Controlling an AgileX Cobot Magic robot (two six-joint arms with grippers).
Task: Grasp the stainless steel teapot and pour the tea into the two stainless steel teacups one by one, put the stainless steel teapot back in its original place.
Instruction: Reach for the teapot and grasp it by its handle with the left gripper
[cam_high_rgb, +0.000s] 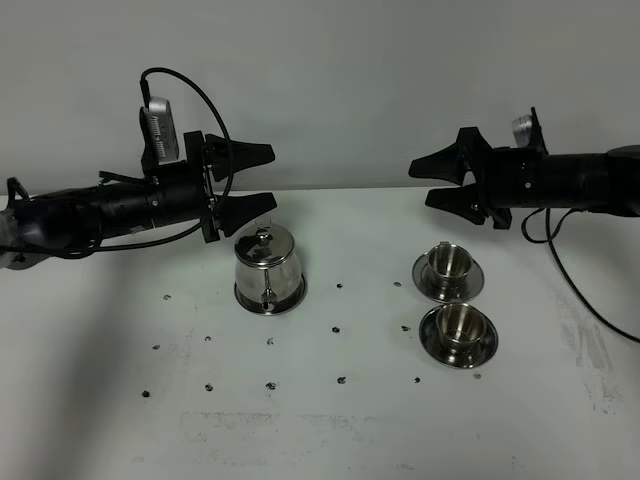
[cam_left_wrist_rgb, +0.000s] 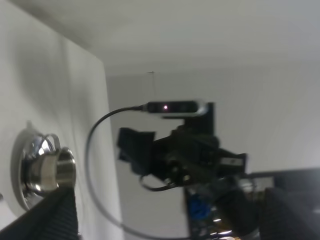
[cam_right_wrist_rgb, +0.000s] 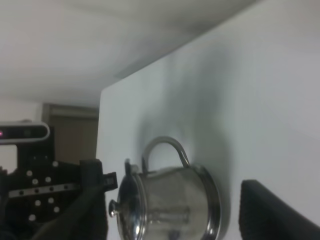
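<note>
**Both claws released, teapot standing on its saucer**

The stainless steel teapot (cam_high_rgb: 268, 266) stands upright on its round saucer (cam_high_rgb: 292, 297), left of the counter's (cam_high_rgb: 330, 430) middle, lid on. The left claw (cam_high_rgb: 273, 176) is held above it and a little toward the back edge, jaws spread wide and holding nothing. Its lower finger is near the lid knob but not touching.

The right claw (cam_high_rgb: 420, 181) hangs over the back edge, also released and empty, above the far teacup (cam_high_rgb: 449, 261). The near teacup (cam_high_rgb: 458, 321) sits just in front of the far one, each on its own saucer. The two saucer rims are so near that I cannot tell whether they touch.

Between teapot and cups lies an open strip of counter marked only by small dark specks (cam_high_rgb: 341, 380). A wide bare stretch runs along the front edge. A black cable (cam_high_rgb: 590, 300) trails over the right side.
</note>
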